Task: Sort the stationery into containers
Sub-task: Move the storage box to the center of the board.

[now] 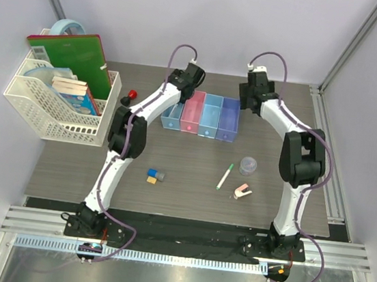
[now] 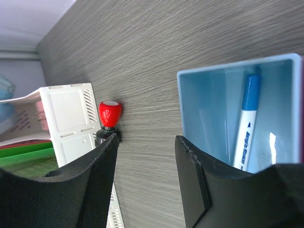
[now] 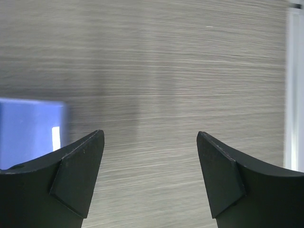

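Note:
The four joined bins (image 1: 202, 114) stand at the back middle of the table. The blue-tipped pen (image 2: 248, 122) lies in the leftmost light blue bin (image 2: 223, 109). My left gripper (image 2: 145, 140) hangs open and empty just left of that bin; it also shows in the top view (image 1: 191, 78). The red-and-black knob (image 1: 131, 96) stands near the basket, also in the left wrist view (image 2: 109, 119). My right gripper (image 3: 150, 135) is open and empty above bare table right of the purple-blue bin (image 3: 28, 128). The green-capped pen (image 1: 225, 176), grey tub (image 1: 248, 165), pink-white clip (image 1: 241, 190) and blocks (image 1: 154, 176) lie in front.
A white mesh basket (image 1: 62, 108) with a green book (image 1: 71, 58), notebooks and a tape roll stands at the left; its wall shows in the left wrist view (image 2: 71, 123). A metal rail (image 1: 324, 158) runs along the right edge.

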Controlling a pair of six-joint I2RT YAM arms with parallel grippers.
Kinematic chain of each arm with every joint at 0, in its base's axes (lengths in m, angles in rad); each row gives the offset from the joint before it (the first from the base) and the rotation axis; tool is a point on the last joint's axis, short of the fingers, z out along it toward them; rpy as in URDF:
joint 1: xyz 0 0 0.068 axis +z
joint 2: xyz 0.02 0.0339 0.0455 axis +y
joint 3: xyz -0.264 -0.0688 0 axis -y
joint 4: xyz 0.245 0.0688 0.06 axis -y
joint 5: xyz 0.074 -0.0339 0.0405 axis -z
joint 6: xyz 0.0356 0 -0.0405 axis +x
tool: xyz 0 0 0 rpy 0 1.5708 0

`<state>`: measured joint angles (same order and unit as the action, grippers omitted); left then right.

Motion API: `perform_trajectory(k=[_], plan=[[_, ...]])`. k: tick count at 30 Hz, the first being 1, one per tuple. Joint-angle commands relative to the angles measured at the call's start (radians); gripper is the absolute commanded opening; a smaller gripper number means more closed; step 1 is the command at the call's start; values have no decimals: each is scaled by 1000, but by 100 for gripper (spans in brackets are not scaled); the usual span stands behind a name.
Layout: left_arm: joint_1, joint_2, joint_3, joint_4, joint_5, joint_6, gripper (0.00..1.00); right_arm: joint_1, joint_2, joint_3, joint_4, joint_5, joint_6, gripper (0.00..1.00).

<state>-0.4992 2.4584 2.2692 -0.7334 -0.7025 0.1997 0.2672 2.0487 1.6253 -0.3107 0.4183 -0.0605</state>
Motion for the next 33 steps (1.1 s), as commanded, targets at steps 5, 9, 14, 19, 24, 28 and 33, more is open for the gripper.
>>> perform_trajectory(k=[5, 9, 14, 19, 24, 28, 33], plan=[[-41, -79, -2, 46, -133, 30, 55, -94, -127, -76, 13, -32, 7, 85], [-55, -107, -39, 92, -193, 81, 55, -105, -125, -105, 15, -39, 4, 85], [-105, -78, -83, 288, -363, 277, 56, -108, -113, -122, 15, -49, 16, 85], [-157, -52, -92, 391, -440, 365, 57, -138, -117, -130, 15, -64, 30, 85], [-197, -29, -108, 459, -459, 428, 58, -181, -140, -148, 15, -84, 31, 85], [-208, 7, -117, 466, -460, 437, 58, -215, -166, -163, 15, -102, 33, 84], [-205, 36, -134, 509, -463, 451, 58, -235, -193, -191, 15, -119, 28, 84]])
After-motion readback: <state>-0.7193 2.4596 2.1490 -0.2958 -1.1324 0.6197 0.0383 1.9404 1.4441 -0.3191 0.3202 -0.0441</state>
